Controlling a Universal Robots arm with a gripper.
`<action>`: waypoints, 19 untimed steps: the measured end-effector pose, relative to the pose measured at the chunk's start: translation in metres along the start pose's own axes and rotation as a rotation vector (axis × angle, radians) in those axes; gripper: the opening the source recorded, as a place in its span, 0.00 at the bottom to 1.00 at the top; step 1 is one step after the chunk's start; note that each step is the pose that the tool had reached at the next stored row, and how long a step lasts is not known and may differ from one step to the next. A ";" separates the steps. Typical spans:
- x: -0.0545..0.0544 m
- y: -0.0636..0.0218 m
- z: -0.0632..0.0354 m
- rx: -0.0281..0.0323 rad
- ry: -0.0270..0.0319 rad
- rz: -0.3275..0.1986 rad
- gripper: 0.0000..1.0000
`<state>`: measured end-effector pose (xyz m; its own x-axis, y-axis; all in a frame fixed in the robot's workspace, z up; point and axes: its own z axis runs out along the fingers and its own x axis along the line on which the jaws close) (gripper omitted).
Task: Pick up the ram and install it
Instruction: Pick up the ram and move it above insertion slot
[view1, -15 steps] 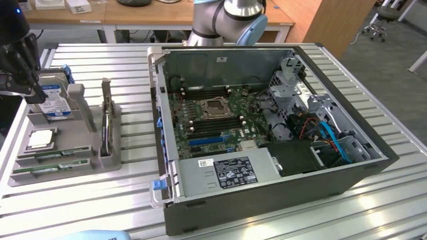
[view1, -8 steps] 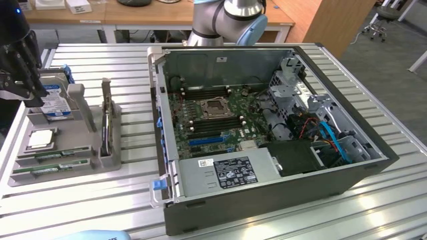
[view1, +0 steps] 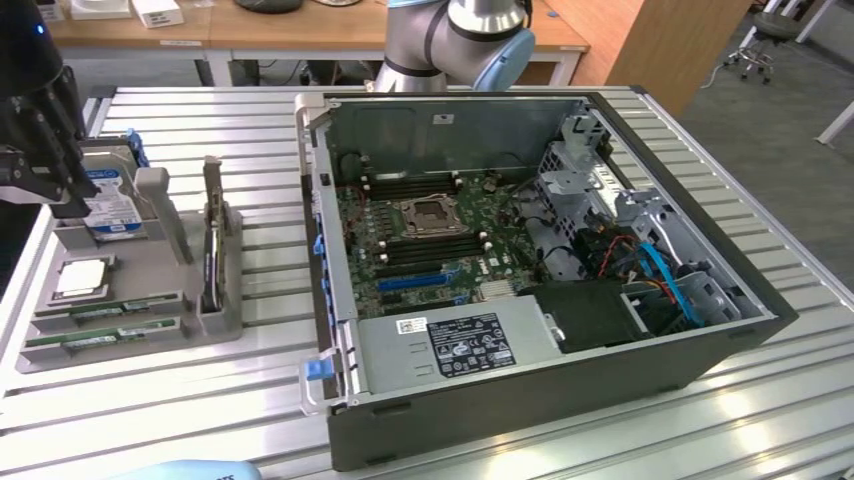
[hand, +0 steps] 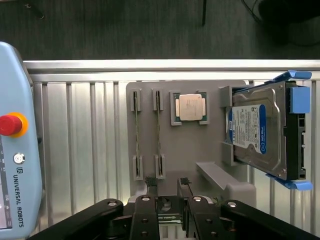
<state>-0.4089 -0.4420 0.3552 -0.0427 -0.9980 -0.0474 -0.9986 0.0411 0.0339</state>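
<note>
Two ram sticks (hand: 137, 135) (hand: 158, 135) stand on edge in slots of the grey tray (hand: 180, 150), seen edge-on in the wrist view. In the exterior view the same green sticks (view1: 107, 313) (view1: 100, 340) lie at the tray's near end. My gripper (hand: 168, 182) hangs above the tray, open, with nothing between its black fingers (hand: 151, 187). It is apart from both sticks. In the exterior view the gripper (view1: 67, 205) is at the far left, over the tray's hard-drive end.
A square silver processor (hand: 190, 107) and a hard drive (hand: 265, 130) with blue rails also sit in the tray. The open computer case (view1: 534, 250) with its motherboard (view1: 427, 230) stands to the exterior view's right. A teach pendant (hand: 15, 150) lies beside the tray.
</note>
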 end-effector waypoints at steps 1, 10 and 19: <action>0.000 -0.0001 0.0016 -0.0001 0.0000 0.000 0.29; 0.000 -0.0004 0.0097 -0.0001 0.0001 0.000 0.29; 0.000 -0.0005 0.0145 -0.0001 0.0008 0.000 0.29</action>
<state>-0.4088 -0.4413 0.3406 -0.0427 -0.9980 -0.0467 -0.9986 0.0411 0.0340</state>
